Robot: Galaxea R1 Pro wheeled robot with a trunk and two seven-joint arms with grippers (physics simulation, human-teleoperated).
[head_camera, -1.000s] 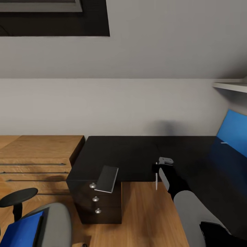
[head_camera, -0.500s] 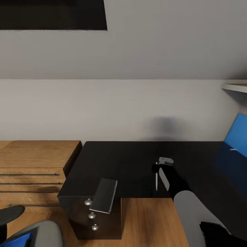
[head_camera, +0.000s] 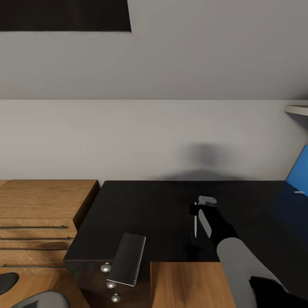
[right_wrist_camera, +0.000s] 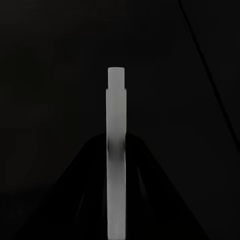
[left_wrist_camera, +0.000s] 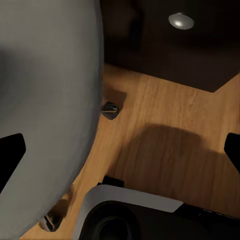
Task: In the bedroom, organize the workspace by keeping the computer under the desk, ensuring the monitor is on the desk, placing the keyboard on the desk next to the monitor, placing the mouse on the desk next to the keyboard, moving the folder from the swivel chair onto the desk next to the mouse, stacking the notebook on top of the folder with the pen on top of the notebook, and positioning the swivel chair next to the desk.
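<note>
One slim white pen sits clamped in our right gripper above the desk; released here, it would land on the desk below our gripper.

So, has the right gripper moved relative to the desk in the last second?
Yes. The right gripper has advanced: it now hangs over the desk, inside its front edge.

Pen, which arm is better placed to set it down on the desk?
Right. The right gripper holds the pen roughly flat over the desk; the left gripper hangs open down by the chair, near the floor.
</note>
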